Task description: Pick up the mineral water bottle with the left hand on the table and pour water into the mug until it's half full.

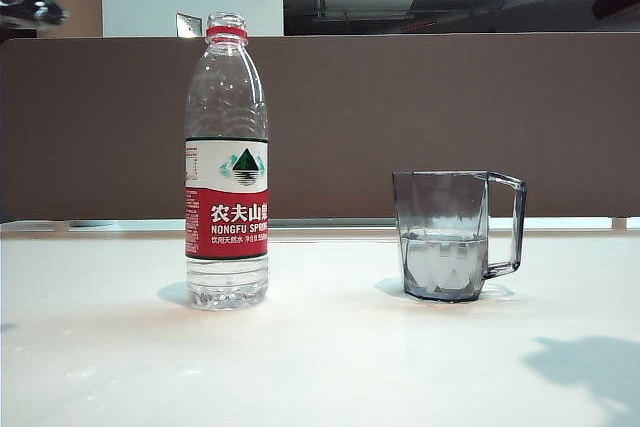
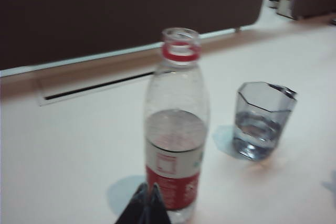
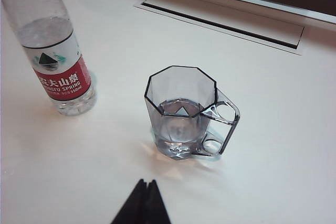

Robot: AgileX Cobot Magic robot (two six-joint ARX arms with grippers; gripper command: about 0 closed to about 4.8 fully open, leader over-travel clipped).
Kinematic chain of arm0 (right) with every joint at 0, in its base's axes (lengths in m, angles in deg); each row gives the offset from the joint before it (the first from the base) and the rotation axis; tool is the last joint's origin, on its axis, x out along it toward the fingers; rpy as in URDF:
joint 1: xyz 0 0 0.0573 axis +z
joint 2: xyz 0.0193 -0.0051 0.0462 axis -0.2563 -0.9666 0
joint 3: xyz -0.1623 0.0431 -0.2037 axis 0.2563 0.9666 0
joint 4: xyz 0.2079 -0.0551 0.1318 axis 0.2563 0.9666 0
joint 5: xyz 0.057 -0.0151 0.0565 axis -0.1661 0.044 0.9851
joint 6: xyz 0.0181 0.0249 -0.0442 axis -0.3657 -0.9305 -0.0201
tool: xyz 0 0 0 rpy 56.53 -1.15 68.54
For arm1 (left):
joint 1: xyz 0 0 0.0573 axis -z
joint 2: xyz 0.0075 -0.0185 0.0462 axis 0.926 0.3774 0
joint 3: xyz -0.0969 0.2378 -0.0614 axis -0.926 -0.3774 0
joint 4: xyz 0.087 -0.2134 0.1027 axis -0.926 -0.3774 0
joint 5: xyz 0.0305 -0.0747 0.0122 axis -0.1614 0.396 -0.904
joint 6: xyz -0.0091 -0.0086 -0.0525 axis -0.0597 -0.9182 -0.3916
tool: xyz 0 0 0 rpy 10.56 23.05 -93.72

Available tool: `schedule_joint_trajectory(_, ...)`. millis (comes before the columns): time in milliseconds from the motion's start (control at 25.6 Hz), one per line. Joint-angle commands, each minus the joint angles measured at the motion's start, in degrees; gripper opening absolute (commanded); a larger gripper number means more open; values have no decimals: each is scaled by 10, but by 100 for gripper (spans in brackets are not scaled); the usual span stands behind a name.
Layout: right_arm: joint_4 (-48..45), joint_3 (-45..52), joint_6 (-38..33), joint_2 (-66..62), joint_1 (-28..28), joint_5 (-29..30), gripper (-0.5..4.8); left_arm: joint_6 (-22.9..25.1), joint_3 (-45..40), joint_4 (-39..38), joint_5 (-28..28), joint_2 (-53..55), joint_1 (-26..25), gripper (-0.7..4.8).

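1. Left gripper point(image 2: 148, 203): its dark fingertips are pressed together into one point with nothing between them. In the left wrist view they show just in front of the lower label of the mineral water bottle point(image 2: 176, 129); whether they touch the bottle cannot be told.
2. Right gripper point(image 3: 143, 203): its black fingertips also meet in a closed point, holding nothing. It hangs over bare table point(image 3: 273, 129), near the mug point(image 3: 184, 114) and apart from it, well away from the bottle.
3. Neither gripper shows clearly in the exterior view; only a dark shape sits at each of that view's upper corners, far above the bottle.
4. Mineral water bottle point(image 1: 227, 162): stands upright on the white table point(image 1: 320, 367), uncapped, red neck ring showing, label facing the exterior camera. Its water level lies about at the label's upper edge.
5. Mug point(image 1: 448, 235): upright on the table, well apart from the bottle, with its squared handle turned away from the bottle.
6. Water point(image 1: 444, 262) fills roughly the lower half of the mug.
7. A brown partition point(image 1: 400, 117) runs behind both bottle and mug.
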Motion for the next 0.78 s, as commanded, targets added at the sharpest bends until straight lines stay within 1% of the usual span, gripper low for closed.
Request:
schedule_joint_trajectory(39,-8,-4,-2,1,0,-1,-1,22,-17,10,-17,-25,-2,-6)
schedule_joint_trajectory(117,-8,-4,-2,1,0,-1,-1,24,-34,20,-17,-43,-12,-6)
schedule_joint_trajectory(195,-9,-4,-2,1,0,-1,-1,23,-49,24,-16,-63,-41,-6)
schedule_joint_trajectory(235,-9,-4,-2,1,0,-1,-1,17,-60,30,-10,-80,-74,-6)
schedule_joint_trajectory(274,-9,-4,-2,1,0,-1,-1,14,-64,33,-5,-89,-91,-6)
schedule_joint_trajectory(313,-8,-4,-2,1,0,-1,-1,13,-71,33,4,-109,-132,-6)
schedule_joint_trajectory(391,-8,-4,-2,1,0,-1,-1,13,-76,33,11,-126,-170,-6)
schedule_joint_trajectory(430,-8,-4,-2,1,0,-1,-1,13,-81,33,23,-139,-204,-6)
schedule_joint_trajectory(469,-9,-4,-2,0,0,-1,-1,13,-84,33,30,-148,-224,-6)
schedule_joint_trajectory(704,-8,-4,-2,0,0,-1,-1,13,-108,32,64,-195,-318,-6)
schedule_joint_trajectory(782,-9,-4,-2,1,0,-1,-1,13,-118,37,67,-198,-343,-6)
